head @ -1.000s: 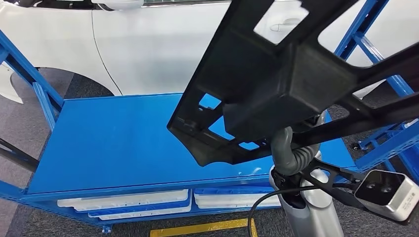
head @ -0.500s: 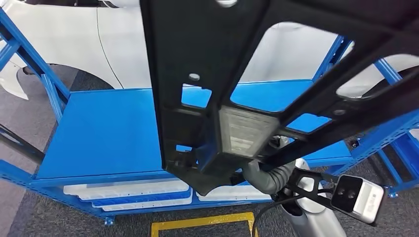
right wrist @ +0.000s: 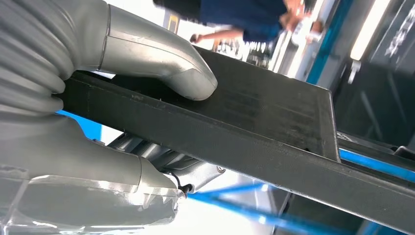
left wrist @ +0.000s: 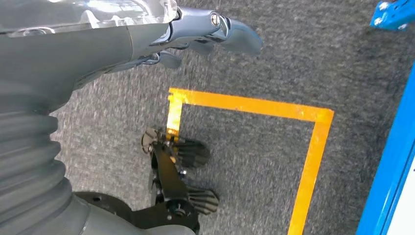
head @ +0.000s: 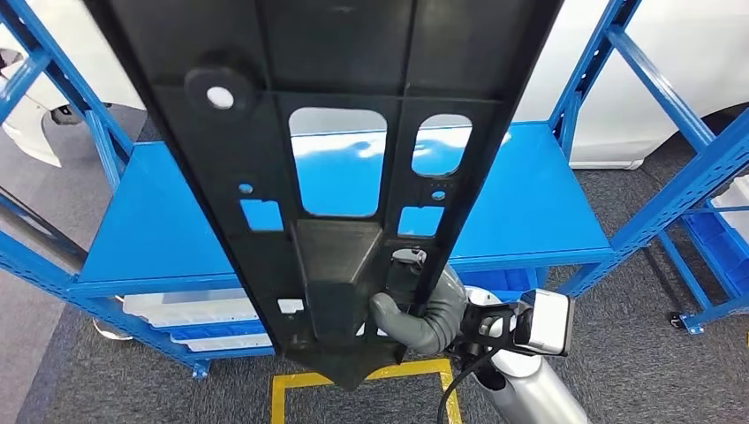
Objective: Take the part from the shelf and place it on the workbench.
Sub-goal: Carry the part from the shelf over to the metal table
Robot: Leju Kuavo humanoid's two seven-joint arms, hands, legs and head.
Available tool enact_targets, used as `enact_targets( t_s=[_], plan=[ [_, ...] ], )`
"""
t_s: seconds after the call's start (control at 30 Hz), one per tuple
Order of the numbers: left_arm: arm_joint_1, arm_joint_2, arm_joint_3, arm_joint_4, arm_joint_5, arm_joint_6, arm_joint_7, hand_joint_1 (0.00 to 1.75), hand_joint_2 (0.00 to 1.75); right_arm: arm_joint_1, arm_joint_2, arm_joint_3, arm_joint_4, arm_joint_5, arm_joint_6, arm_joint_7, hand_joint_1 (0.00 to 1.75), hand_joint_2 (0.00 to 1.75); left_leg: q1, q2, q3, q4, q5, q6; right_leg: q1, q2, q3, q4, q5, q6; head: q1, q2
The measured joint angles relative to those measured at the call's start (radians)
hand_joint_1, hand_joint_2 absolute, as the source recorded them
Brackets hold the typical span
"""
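A long black plastic part (head: 336, 115) with cut-out windows and a boxy block near its close end stretches away from me over the blue workbench top (head: 168, 230). My right hand (head: 417, 311) grips it by its near edge, beside the block. In the right wrist view the thumb (right wrist: 161, 61) presses on the part's flat face (right wrist: 264, 117), with the fingers under its edge. My left hand (left wrist: 195, 34) hangs low over the carpet, fingers loosely apart, holding nothing.
White trays (head: 190, 309) lie on the level under the bench top. Blue rack uprights (head: 667, 163) stand at the right, with more shelving beyond. A white car body (head: 645, 71) is behind the bench. Yellow tape (head: 291, 389) marks a square on the grey carpet at my feet.
The whole view has hardly shifted along the bench. The part has swung from lying slanted across the picture to pointing straight away from me, still in my right hand.
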Motion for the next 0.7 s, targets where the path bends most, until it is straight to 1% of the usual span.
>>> enact_targets(
  t_s=[0.03,0.07,0.1,0.13,0.2,0.23,0.27,0.3,0.33,0.37,0.4,0.43,0.47,0.5,0.53,0.57,0.6,0.63,0.67,0.7],
  plan=[
    [0.000,-0.001,0.000,0.000,0.000,0.001,0.002,0.00,1.75,0.001,0.001,0.000,0.001,-0.004,0.006,0.005,1.75,1.75,0.001,0.001,-0.005,-0.003,0.008,0.006,0.000,0.000,-0.001,-0.001,0.006,0.006,-0.002,0.000],
    [0.000,-0.002,0.001,0.000,0.000,0.003,0.004,0.00,1.75,0.002,0.002,0.000,0.001,-0.007,0.012,0.009,1.75,1.75,0.003,0.003,-0.008,-0.007,0.016,0.013,-0.001,0.002,-0.004,0.004,0.000,0.012,-0.003,0.000],
    [-0.001,-0.002,0.001,0.000,-0.001,0.004,0.005,0.00,1.75,0.003,0.002,0.000,0.002,-0.010,0.018,0.012,1.75,1.75,0.006,0.006,-0.015,-0.010,0.027,0.020,-0.002,0.003,-0.013,0.022,-0.023,0.018,-0.002,0.000],
    [-0.001,-0.004,0.002,0.000,-0.001,0.006,0.006,0.00,1.75,0.006,0.002,-0.002,0.002,-0.010,0.025,0.013,1.75,1.75,0.009,0.008,-0.024,-0.014,0.039,0.025,-0.004,0.005,-0.027,0.059,-0.062,0.023,0.000,0.000],
    [-0.001,-0.006,0.004,0.000,-0.002,0.008,0.004,0.00,1.75,0.020,0.001,-0.005,0.003,-0.002,0.038,0.003,1.75,1.75,0.008,0.010,-0.050,-0.013,0.060,0.031,-0.010,0.006,-0.062,0.180,-0.160,0.033,0.003,0.000],
    [0.001,-0.007,0.006,0.000,-0.002,0.009,0.003,0.00,1.75,0.030,0.000,-0.007,0.004,0.005,0.045,-0.007,1.75,1.75,0.008,0.010,-0.064,-0.012,0.070,0.030,-0.013,0.006,-0.074,0.239,-0.188,0.037,0.004,0.000],
    [0.002,-0.009,0.009,0.000,-0.002,0.010,0.002,0.00,1.75,0.041,-0.002,-0.009,0.005,0.014,0.050,-0.018,1.75,1.75,0.008,0.010,-0.079,-0.010,0.080,0.029,-0.015,0.006,-0.074,0.276,-0.195,0.040,0.004,0.000],
    [0.004,-0.011,0.011,0.000,-0.002,0.011,0.001,0.00,1.75,0.051,-0.004,-0.010,0.008,0.025,0.054,-0.030,1.75,1.75,0.008,0.010,-0.093,-0.008,0.090,0.027,-0.017,0.006,-0.057,0.279,-0.180,0.042,0.005,0.000],
    [0.004,-0.013,0.014,0.000,-0.002,0.011,0.000,0.00,1.75,0.060,-0.006,-0.011,0.010,0.037,0.057,-0.043,1.75,1.75,0.008,0.010,-0.107,-0.004,0.098,0.025,-0.019,0.006,-0.022,0.246,-0.154,0.042,0.005,0.000],
    [0.004,-0.015,0.015,0.000,-0.002,0.013,-0.001,0.00,1.75,0.067,-0.007,-0.012,0.013,0.049,0.058,-0.056,1.75,1.75,0.008,0.010,-0.119,-0.001,0.106,0.021,-0.021,0.006,0.028,0.182,-0.130,0.041,0.005,0.000],
    [0.004,-0.018,0.017,0.000,-0.002,0.014,-0.001,0.00,1.75,0.073,-0.008,-0.012,0.015,0.059,0.060,-0.068,1.75,1.75,0.007,0.010,-0.129,0.004,0.113,0.017,-0.020,0.006,0.083,0.104,-0.123,0.037,0.005,0.000],
    [0.004,-0.020,0.018,0.000,-0.001,0.017,-0.001,0.00,1.75,0.080,-0.009,-0.013,0.017,0.068,0.062,-0.079,1.75,1.75,0.007,0.010,-0.135,0.006,0.120,0.012,-0.017,0.006,0.123,0.043,-0.123,0.032,0.004,0.000],
    [0.004,-0.022,0.018,0.000,-0.001,0.020,-0.001,0.00,1.75,0.088,-0.011,-0.015,0.019,0.075,0.065,-0.089,1.75,1.75,0.006,0.009,-0.138,0.006,0.127,0.006,-0.014,0.007,0.148,0.001,-0.130,0.025,0.005,0.000],
    [0.005,-0.024,0.019,0.000,0.000,0.023,-0.001,0.00,1.75,0.097,-0.012,-0.016,0.021,0.081,0.068,-0.098,1.75,1.75,0.006,0.009,-0.139,0.005,0.135,0.000,-0.010,0.007,0.154,-0.016,-0.135,0.018,0.006,0.000],
    [0.006,-0.026,0.020,0.000,0.001,0.026,-0.001,0.00,1.75,0.107,-0.014,-0.018,0.024,0.086,0.070,-0.105,1.75,1.75,0.007,0.009,-0.140,0.001,0.143,-0.007,-0.010,0.007,0.149,-0.018,-0.127,0.010,0.008,0.000],
    [0.008,-0.028,0.021,0.000,0.001,0.028,-0.001,0.00,1.75,0.114,-0.016,-0.019,0.027,0.090,0.072,-0.112,1.75,1.75,0.009,0.009,-0.143,0.002,0.143,-0.013,-0.011,0.005,0.144,-0.021,-0.118,0.002,0.010,0.000],
    [0.009,-0.029,0.023,0.000,0.002,0.029,-0.001,0.00,1.75,0.121,-0.017,-0.019,0.030,0.093,0.073,-0.117,1.75,1.75,0.010,0.008,-0.151,0.014,0.125,-0.017,-0.012,0.004,0.134,-0.024,-0.106,-0.007,0.010,0.000],
    [0.010,-0.031,0.024,0.000,0.003,0.030,0.000,0.00,1.75,0.126,-0.019,-0.020,0.033,0.095,0.074,-0.123,1.75,1.75,0.010,0.008,-0.162,0.044,0.089,-0.021,-0.014,0.002,0.123,-0.027,-0.093,-0.015,0.008,0.000],
    [0.011,-0.032,0.025,0.000,0.005,0.030,0.000,0.00,1.75,0.131,-0.021,-0.020,0.036,0.097,0.075,-0.129,1.75,1.75,0.012,0.008,-0.178,0.094,0.036,-0.024,-0.013,0.001,0.110,-0.028,-0.080,-0.021,0.006,0.000],
    [0.011,-0.033,0.026,0.000,0.006,0.030,0.000,0.00,1.75,0.136,-0.024,-0.021,0.039,0.097,0.077,-0.136,1.75,1.75,0.012,0.008,-0.193,0.160,-0.017,-0.027,-0.012,0.001,0.094,-0.028,-0.069,-0.024,0.004,0.000]
  ],
)
